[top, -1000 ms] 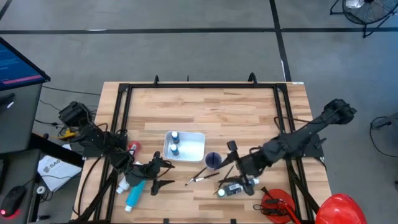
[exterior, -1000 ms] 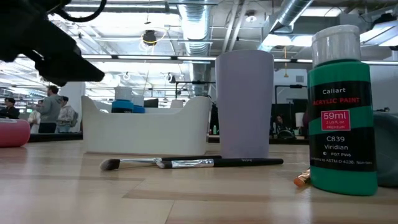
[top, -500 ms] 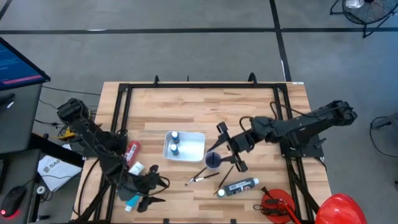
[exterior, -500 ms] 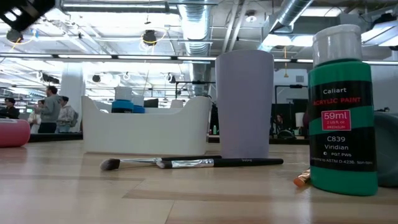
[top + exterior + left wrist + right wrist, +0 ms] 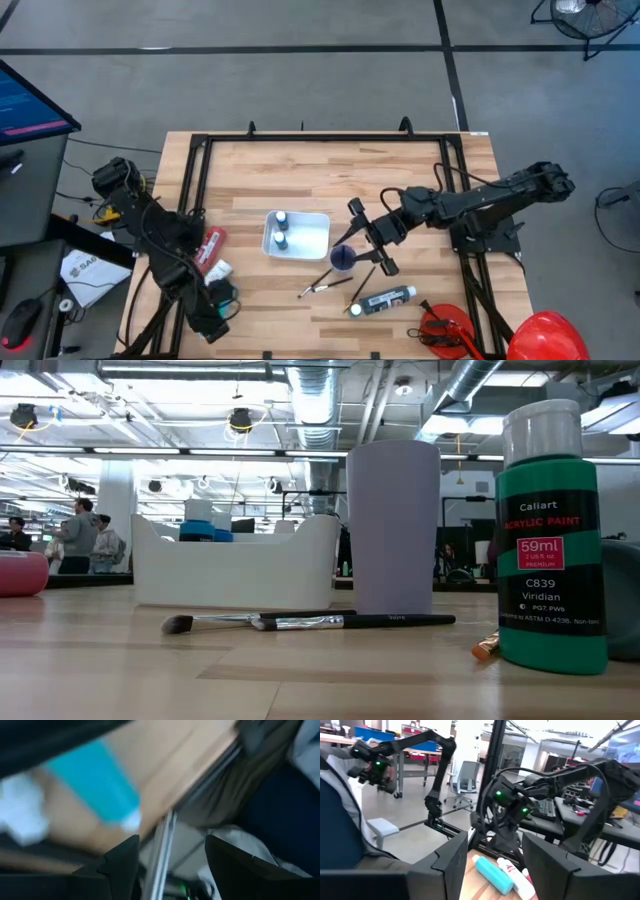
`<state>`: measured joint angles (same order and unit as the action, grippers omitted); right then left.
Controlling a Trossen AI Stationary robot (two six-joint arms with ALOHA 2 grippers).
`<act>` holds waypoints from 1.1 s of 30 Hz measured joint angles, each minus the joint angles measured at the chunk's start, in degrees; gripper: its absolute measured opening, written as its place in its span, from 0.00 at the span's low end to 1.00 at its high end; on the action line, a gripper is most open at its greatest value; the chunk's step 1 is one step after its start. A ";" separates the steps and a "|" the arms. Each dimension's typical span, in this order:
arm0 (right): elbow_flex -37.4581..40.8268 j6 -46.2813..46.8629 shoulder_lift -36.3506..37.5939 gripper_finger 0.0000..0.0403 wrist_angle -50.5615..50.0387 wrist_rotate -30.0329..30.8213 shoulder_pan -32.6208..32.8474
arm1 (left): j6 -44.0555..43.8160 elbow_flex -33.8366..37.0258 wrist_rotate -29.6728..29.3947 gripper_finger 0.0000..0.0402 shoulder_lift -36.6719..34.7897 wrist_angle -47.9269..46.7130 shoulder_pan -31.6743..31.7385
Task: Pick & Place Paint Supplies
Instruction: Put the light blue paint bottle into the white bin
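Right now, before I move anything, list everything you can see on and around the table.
Table: one, light wood, black frame.
Tray: one, white, table centre.
Small bottles: two, dark with pale caps, inside the tray.
Cup: one, purple, right of the tray.
Brushes: three, dark-handled, in front of the cup.
Paint bottles: two, one green with a white cap, one grey, front right.
Red tube: one, left edge.
White tube: one, beside the red one.
Blue tube: one, light blue, front left corner.
Red tool: one, front right edge.
Red dome: one, off the right corner.
Left hand: open, over the blue tube.
Right hand: open, empty, by the cup.
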<state>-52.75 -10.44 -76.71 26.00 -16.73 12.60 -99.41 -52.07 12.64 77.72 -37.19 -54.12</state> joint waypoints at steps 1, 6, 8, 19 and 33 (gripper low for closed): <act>0.00 0.00 0.00 0.45 -0.06 0.00 0.02 | -1.99 0.00 1.46 0.55 -0.12 0.00 -0.46; 0.00 0.00 -0.02 0.46 -0.45 0.02 -0.04 | -7.22 0.00 0.19 0.55 -0.14 -0.75 -1.52; 0.00 0.00 -0.04 0.46 -0.67 0.02 -0.04 | -7.96 0.02 -3.40 0.55 -0.14 -1.67 -1.46; 0.00 0.02 -0.04 0.45 -1.64 0.02 -0.02 | -12.34 2.83 -5.56 0.55 -0.12 -5.11 -3.09; 0.00 1.53 -0.22 0.45 -1.60 0.06 -0.02 | -11.88 10.00 -6.74 0.57 -0.10 4.34 -3.51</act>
<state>-52.75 -8.91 -76.93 24.40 -16.67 12.58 -111.29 -42.07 5.90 77.62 -32.85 -57.63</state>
